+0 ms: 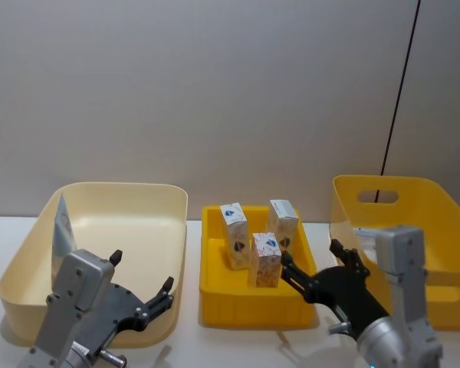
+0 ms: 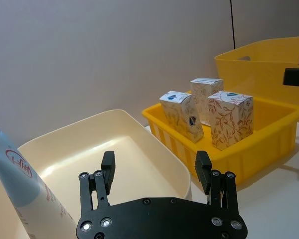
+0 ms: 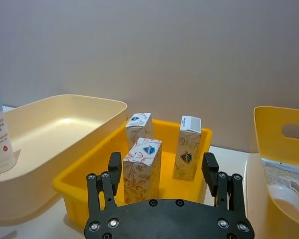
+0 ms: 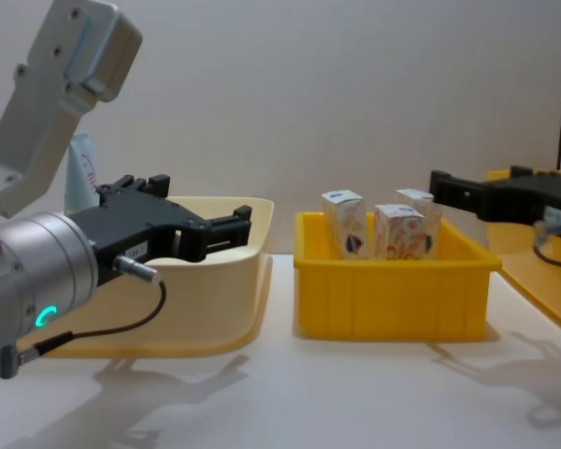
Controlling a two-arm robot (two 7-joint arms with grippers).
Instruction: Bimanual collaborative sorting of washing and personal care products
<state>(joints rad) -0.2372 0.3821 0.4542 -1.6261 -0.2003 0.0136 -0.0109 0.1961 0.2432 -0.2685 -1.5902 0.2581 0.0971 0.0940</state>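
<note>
At the middle of the desk [image 1: 215, 345] a small yellow tray [image 1: 245, 295] is set, with a cream bin [image 1: 115, 186] at its 9 o'clock and a deeper yellow bin [image 1: 429, 192] at its 3 o'clock. Three cartons are stood upright in the tray: the left rear carton [image 1: 234, 224] and the right rear carton [image 1: 282, 222] toward 12 o'clock, and the near carton [image 1: 267, 259] toward 6 o'clock, close by both. A squeeze tube [image 1: 61, 230] is leaned against the 9 o'clock wall of the cream bin. A pale pack [image 3: 284, 184] is seen lying in the yellow bin, though its kind cannot be told. The left gripper [image 1: 142, 272] is held at the 6 o'clock rim of the cream bin, its jaws spread wide and nothing held between them. The right gripper [image 1: 310, 257] is held at about 4 o'clock of the tray, just beside the near carton, its jaws likewise spread wide and empty. The step in hand is judged to be the approach for a pick, with the cartons not yet sorted. For the next move, the right gripper would need to be brought forward until the near carton is straddled, and the jaws closed squarely on its side faces. Care would be called for, since the light cartons are easily toppled and the rear pair could be nudged.
</note>
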